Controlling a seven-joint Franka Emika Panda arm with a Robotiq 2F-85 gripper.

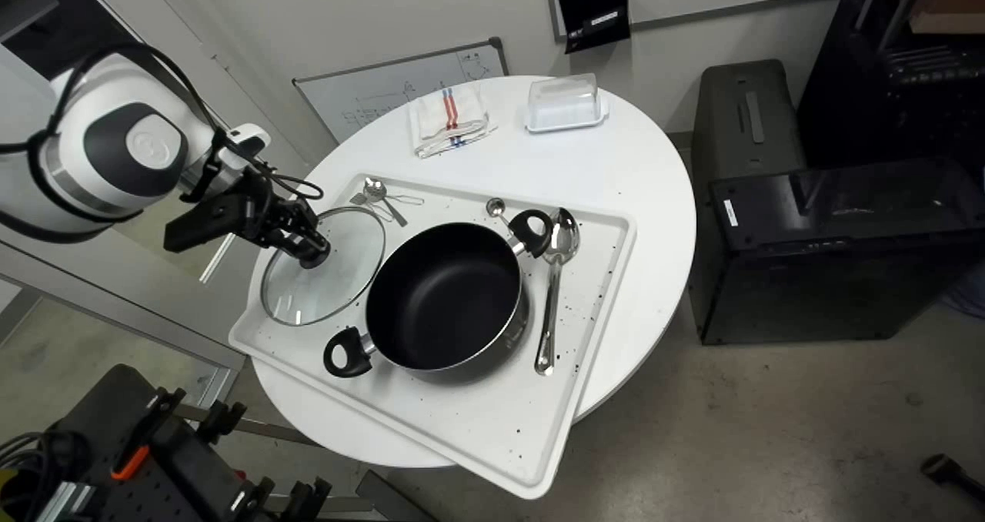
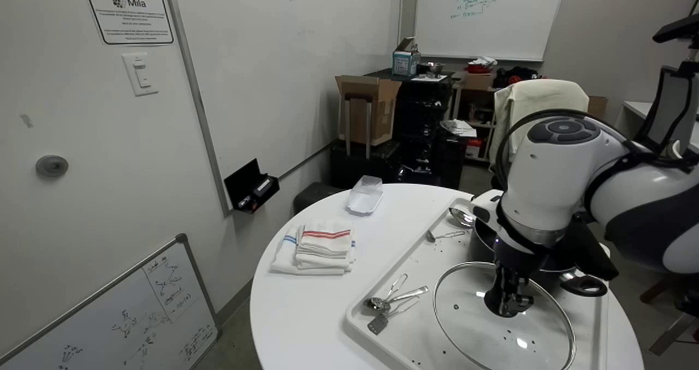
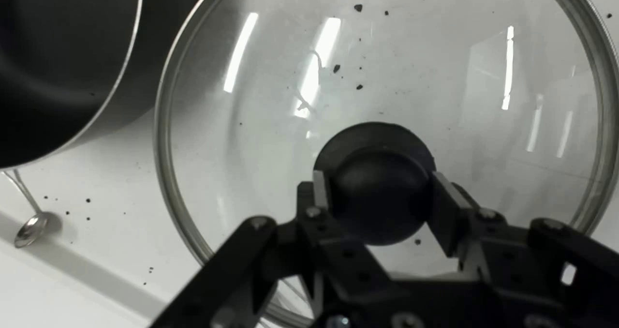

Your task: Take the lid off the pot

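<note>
Near the left edge of the tabletop (image 1: pixel 539 164) in an exterior view, the gripper (image 3: pixel 379 190) pinches the lid (image 1: pixel 342 282) by its knob (image 3: pixel 379 202), likely its surest hold, probably to park it beside the uncovered pot (image 1: pixel 445 299)

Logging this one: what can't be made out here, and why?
Pot: in an exterior view, largely hidden behind the arm; cut off by the wrist view's left and top edges.
Lid: in an exterior view, the bottom edge crops its rim; in the wrist view, the gripper covers part.
Sign: in an exterior view, print under "Mila" is too small to read.
</note>
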